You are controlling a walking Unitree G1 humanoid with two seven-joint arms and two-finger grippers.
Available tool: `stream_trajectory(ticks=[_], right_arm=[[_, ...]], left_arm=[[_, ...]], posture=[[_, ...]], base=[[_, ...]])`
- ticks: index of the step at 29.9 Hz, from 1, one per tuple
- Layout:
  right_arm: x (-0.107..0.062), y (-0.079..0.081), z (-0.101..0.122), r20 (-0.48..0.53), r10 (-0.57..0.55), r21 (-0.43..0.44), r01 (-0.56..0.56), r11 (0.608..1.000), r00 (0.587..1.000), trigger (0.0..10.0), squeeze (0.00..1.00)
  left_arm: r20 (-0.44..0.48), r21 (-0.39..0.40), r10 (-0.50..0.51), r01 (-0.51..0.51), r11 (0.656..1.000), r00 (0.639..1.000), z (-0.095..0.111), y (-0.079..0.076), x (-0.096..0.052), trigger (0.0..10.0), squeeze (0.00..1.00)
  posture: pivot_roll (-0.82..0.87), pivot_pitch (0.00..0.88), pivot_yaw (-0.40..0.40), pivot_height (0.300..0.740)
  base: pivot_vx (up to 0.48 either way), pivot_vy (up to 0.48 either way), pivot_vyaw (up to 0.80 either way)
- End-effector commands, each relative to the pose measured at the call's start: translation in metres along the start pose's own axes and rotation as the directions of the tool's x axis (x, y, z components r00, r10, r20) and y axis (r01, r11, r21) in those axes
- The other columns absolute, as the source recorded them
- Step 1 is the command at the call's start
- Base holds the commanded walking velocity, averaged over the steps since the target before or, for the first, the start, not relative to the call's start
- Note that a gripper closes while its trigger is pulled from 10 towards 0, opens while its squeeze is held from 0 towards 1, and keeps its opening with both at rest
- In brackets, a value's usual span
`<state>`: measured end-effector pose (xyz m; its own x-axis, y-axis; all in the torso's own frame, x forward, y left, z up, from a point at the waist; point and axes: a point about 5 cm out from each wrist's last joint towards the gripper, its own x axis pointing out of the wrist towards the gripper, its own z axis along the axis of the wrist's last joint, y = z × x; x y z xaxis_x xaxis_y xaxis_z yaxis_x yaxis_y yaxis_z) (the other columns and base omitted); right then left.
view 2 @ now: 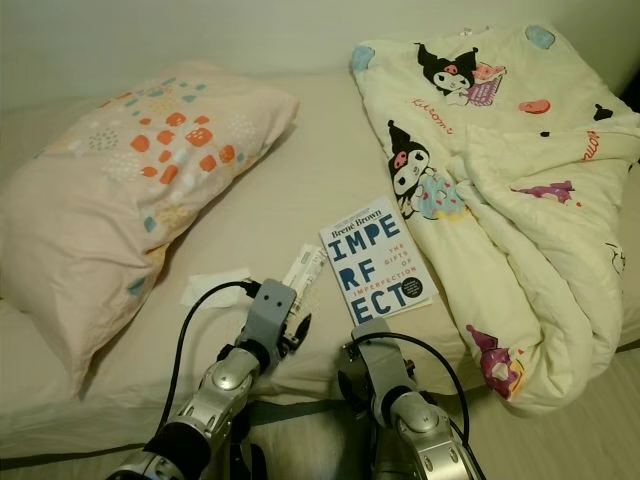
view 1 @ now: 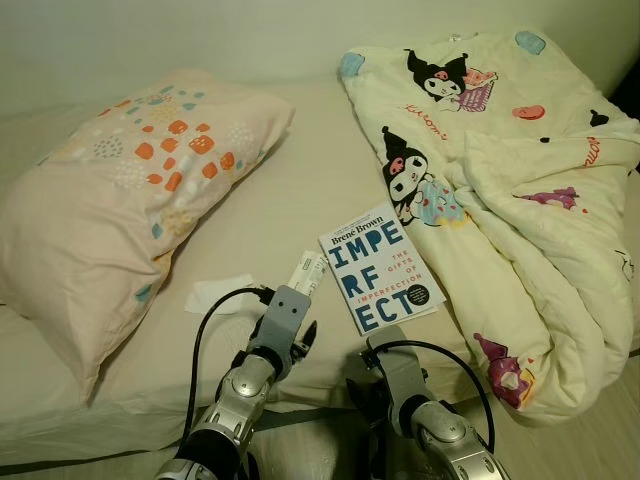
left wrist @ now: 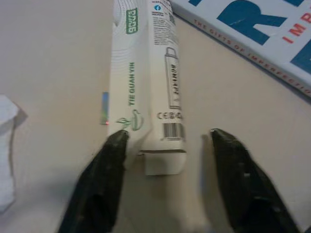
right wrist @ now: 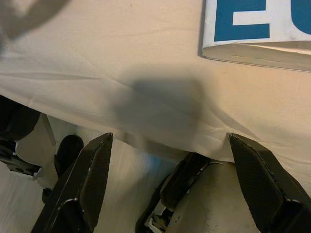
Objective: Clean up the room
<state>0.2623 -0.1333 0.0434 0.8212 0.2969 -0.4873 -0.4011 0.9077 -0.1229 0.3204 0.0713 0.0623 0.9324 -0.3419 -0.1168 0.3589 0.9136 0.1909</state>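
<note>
The left gripper (left wrist: pixel 165 141), fingers apart, reaches the box (left wrist: pixel 148 77) (beside the book (view 1: pixel 380 268)); next it must close on it.

You're facing a bed (view 1: pixel 300 180) with a cream sheet pushed against a plain pale wall (view 1: pixel 200 30), with light wooden floor (view 1: pixel 600 440) beside its lower edge

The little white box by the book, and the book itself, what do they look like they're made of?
The box looks like thin printed cardboard with a matte finish: it has sharp folded edges, a tuck flap at its end, and a barcode. The left gripper has its fingers open around that end. The book seems a paperback: a smooth, slightly glossy card cover over a visible stack of paper pages.
</note>
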Motion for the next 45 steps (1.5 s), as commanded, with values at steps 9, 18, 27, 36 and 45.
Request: stream_trajectory(ticks=[9,18,27,36,45], right_arm=[[0.001,0.003,-0.008,-0.031,0.009,0.011,-0.009,1.0,0.999,10.0,0.0],[0.002,0.003,-0.007,-0.028,0.008,0.008,-0.008,1.0,1.0,10.0,0.0],[0.007,0.0,0.0,-0.003,-0.007,0.011,0.007,1.0,1.0,10.0,0.0],[0.021,-0.007,0.019,0.059,-0.027,0.022,0.025,0.999,0.998,10.0,0.0],[0.027,-0.002,0.018,0.053,-0.001,0.014,0.0,1.0,0.999,10.0,0.0]], left_arm=[[-0.034,0.017,0.0,0.0,1.0,0.999,-0.01,0.002,-0.004,0.0,0.0],[-0.035,0.019,-0.011,0.012,1.0,0.999,-0.012,0.0,-0.004,0.0,0.0],[0.094,-0.133,-0.072,0.084,0.988,0.993,0.007,0.012,-0.005,0.0,0.0],[0.243,-0.257,0.156,-0.092,0.962,0.957,0.035,0.094,-0.038,0.0,0.0],[0.12,-0.148,0.11,-0.092,0.985,0.987,0.011,0.076,-0.038,10.0,1.0]], posture=[[-0.06,0.342,0.035,0.596],[-0.06,0.334,0.035,0.596],[-0.06,0.283,0.051,0.596],[-0.05,0.158,0.044,0.596],[-0.02,0.16,-0.003,0.596]], base=[[0.0,0.0,0.0],[0.0,0.0,0.0],[0.0,0.0,0.0],[0.0,0.0,0.0],[0.0,0.0,0.0]])
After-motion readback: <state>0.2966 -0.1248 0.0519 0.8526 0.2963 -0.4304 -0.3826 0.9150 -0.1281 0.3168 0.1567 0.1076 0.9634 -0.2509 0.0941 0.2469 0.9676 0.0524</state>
